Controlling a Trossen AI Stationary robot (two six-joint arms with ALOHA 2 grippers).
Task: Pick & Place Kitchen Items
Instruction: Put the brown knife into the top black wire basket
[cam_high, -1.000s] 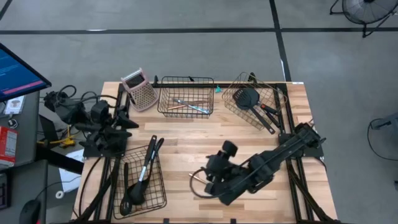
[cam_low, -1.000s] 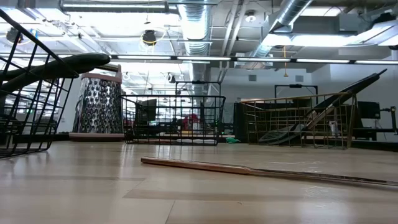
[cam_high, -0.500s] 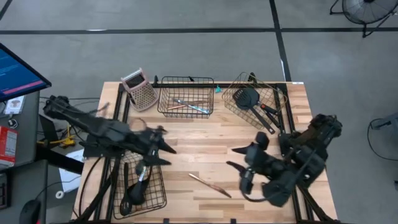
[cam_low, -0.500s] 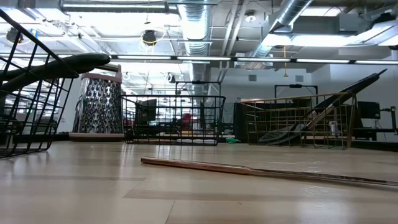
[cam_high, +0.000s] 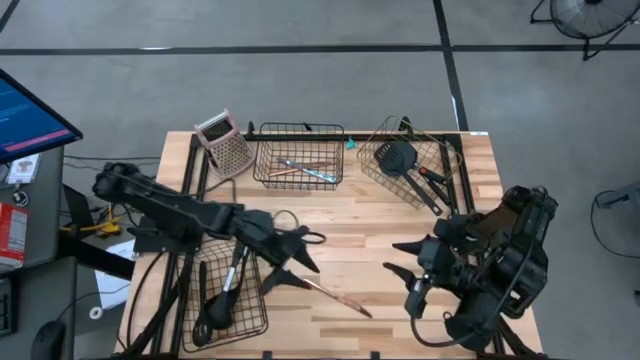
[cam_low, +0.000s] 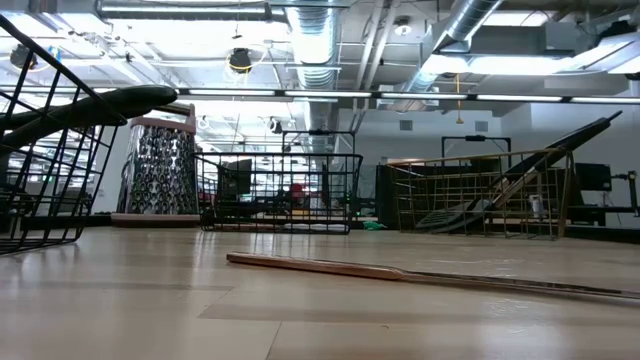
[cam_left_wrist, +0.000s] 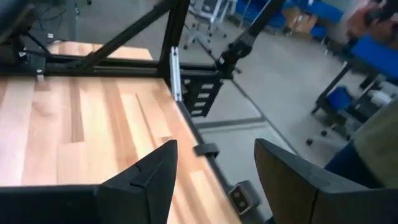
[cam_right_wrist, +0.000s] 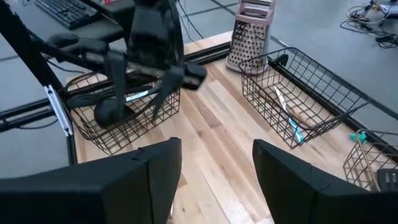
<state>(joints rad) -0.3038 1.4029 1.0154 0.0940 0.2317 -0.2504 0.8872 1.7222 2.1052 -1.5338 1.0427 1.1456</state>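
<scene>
A slim utensil with a coppery handle (cam_high: 335, 298) lies flat on the table near the middle front; it also shows in the low view (cam_low: 400, 272). My left gripper (cam_high: 292, 263) is open above the utensil's left end and holds nothing. My right gripper (cam_high: 395, 256) is open and empty, to the right of the utensil. Black utensils stand in the near-left wire basket (cam_high: 225, 295), more utensils lie in the far middle basket (cam_high: 298, 155), and a black spatula (cam_high: 400, 158) leans in the far-right gold basket (cam_high: 435, 150).
A pink-topped box grater (cam_high: 225, 145) stands at the far left beside the middle basket. The right wrist view shows my left arm (cam_right_wrist: 155, 50) over the near-left basket (cam_right_wrist: 124, 118). Bare wood lies between the baskets and the front edge.
My left gripper has swung from the table's left edge toward the middle and now stands open over the loose utensil's left end. My right gripper has drawn back from the utensil toward the right edge. The utensil has stayed where it was.
</scene>
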